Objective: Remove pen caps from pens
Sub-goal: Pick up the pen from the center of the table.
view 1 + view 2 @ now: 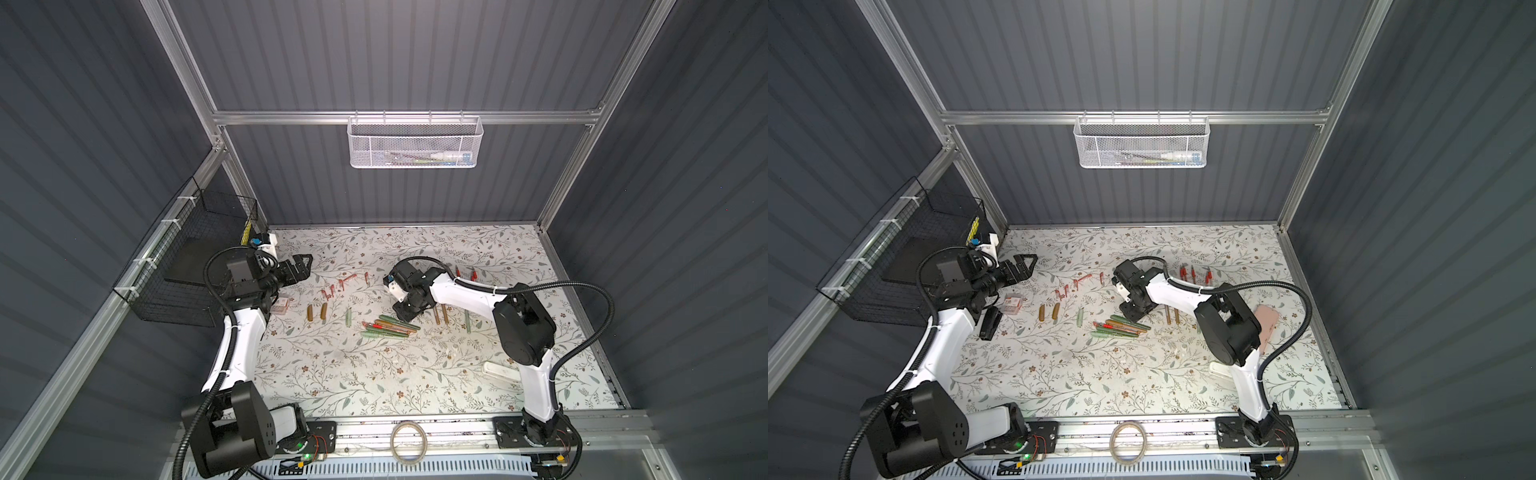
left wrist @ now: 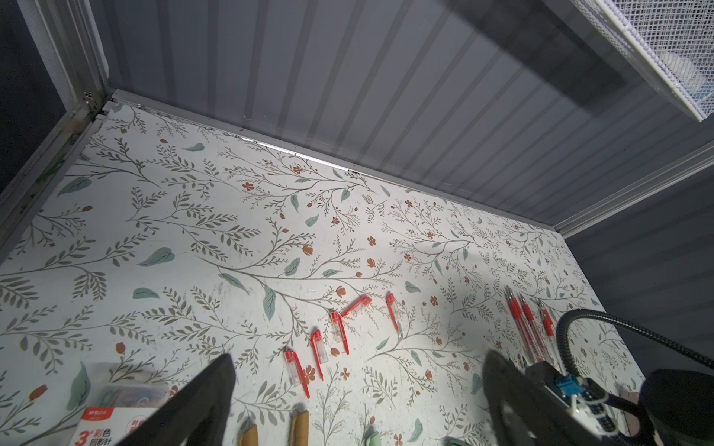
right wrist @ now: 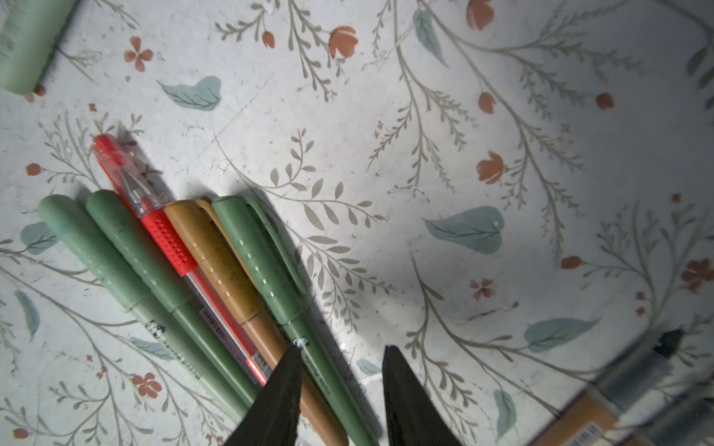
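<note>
Right gripper (image 3: 342, 349) hangs part-open, empty (one fingertip (image 3: 284, 390) over the olive-green pen (image 3: 262, 266)); left gripper (image 2: 357, 355) gapes wide, holding nothing.

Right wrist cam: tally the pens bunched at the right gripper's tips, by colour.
Green pens: 3
Mustard-brown pen: 1
Clear pen with red grip: 1
Total: 5, all with caps on.

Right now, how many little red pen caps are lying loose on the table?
5 red caps, in a crooked row on the table before the left gripper: one, two, three, four, five. Others may hide under the arms.
</note>
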### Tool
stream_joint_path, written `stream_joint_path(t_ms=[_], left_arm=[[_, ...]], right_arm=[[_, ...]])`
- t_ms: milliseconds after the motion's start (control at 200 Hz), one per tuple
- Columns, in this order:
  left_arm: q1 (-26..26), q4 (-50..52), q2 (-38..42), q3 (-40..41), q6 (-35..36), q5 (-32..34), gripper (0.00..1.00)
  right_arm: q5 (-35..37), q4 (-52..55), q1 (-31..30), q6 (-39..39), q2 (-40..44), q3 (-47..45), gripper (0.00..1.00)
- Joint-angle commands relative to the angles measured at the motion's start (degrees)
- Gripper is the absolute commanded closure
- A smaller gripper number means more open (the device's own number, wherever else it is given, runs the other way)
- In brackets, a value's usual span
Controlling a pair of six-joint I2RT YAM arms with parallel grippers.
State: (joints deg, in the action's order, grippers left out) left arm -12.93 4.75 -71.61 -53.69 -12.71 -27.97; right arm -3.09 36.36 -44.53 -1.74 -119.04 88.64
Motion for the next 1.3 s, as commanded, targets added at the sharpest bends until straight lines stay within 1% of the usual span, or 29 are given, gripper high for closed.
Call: stream_joint_path(t_ms=[0, 130, 275, 400, 620, 710, 861, 966, 1161, 1291], left_arm=[[-0.68, -0.84, 0.22, 0.98, -0.55, -0.61, 0.00], [-0.86, -0.47, 0.42, 0.90, -0.73, -0.77, 0.00], [-1.13, -1.36, 0.31, 1.44, -1.05, -0.75, 0.00], [-1.22, -0.74, 0.34, 1.09, -1.18, -0.84, 0.00], [-1.47, -0.91, 0.43, 1.27, -1.12, -0.75, 0.00], [-1.57, -1.34, 0.16, 1.42, -1.29, -0.80, 0.00], [-1.66, -1.38, 0.46, 1.67, -1.44, -0.86, 0.00], [-1.75, -1.55, 0.40, 1.68, -1.44, -0.79, 0.00], [-2.08, -1.30, 0.25, 1.50, -1.84, -0.92, 0.00], [-2.10, -2.03, 0.55, 2.10, -1.88, -0.93, 0.00]], right_arm=[[0.20, 0.00, -0.73, 1.16, -0.62, 0.60, 0.63], [-0.06, 1.26, -0.82, 1.04, -2.31, 1.96, 0.64], [-0.17, -0.49, -0.82, 1.71, -2.14, 0.55, 0.64], [-0.45, 1.23, -0.82, 1.83, -3.56, 2.04, 0.65], [-1.54, 1.12, -0.82, 1.78, -1.47, 1.31, 0.64], [-2.27, -0.53, -0.82, 1.80, 0.19, -0.09, 0.64], [-1.77, 0.72, -0.82, 1.74, -1.27, 0.15, 0.64], [-1.54, -1.86, -0.75, 1.72, -0.66, -2.24, 0.64], [-0.06, -1.72, 0.58, 1.71, -2.86, -1.97, 0.71], [0.74, -2.82, 1.35, 2.26, -3.69, -2.61, 0.80]])
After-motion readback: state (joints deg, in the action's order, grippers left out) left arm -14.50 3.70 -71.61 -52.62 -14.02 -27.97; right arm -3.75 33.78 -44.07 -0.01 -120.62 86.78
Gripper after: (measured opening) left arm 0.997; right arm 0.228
